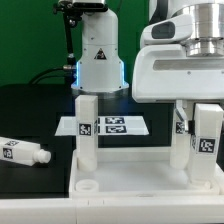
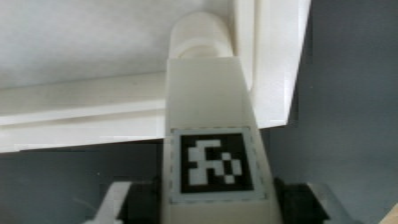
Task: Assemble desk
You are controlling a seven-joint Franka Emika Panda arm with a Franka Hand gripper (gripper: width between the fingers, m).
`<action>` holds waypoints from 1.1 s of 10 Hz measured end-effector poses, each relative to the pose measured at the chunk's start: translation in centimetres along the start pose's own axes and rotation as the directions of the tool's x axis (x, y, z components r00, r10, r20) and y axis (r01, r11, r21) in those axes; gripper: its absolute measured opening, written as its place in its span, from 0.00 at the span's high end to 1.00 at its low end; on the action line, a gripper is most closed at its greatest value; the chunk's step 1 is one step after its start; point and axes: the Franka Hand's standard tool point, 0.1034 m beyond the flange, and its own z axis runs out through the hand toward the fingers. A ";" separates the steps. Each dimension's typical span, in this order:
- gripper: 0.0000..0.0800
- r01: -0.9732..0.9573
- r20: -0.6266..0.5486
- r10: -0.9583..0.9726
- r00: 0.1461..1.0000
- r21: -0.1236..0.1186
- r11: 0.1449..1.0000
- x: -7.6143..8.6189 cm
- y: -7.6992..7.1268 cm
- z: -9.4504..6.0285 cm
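The white tray-like tabletop (image 1: 130, 172) lies at the front of the table. One white leg (image 1: 86, 125) stands in its far corner on the exterior view's left, and another leg (image 1: 207, 143) stands at the far right corner. My gripper (image 1: 184, 112) hangs over the near right corner, shut on a third upright leg (image 1: 181, 135). In the wrist view this leg (image 2: 210, 110) runs from between my gripper's (image 2: 214, 208) fingers down to the tabletop's corner (image 2: 267, 60); its tag faces the camera. A fourth leg (image 1: 24, 152) lies loose on the exterior view's left.
The marker board (image 1: 112, 126) lies flat behind the tabletop. The robot base (image 1: 97, 55) stands at the back centre. The tabletop's near left corner socket (image 1: 86, 185) holds no leg.
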 end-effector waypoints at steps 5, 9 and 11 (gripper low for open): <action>0.22 -0.021 0.037 0.020 0.999 0.002 1.000 1.2 0.2 -0.5; 0.19 -0.052 0.394 0.060 0.917 -0.032 0.998 0.5 0.8 -0.5; 0.19 -0.087 0.397 0.098 0.912 -0.046 0.995 1.3 0.1 -0.6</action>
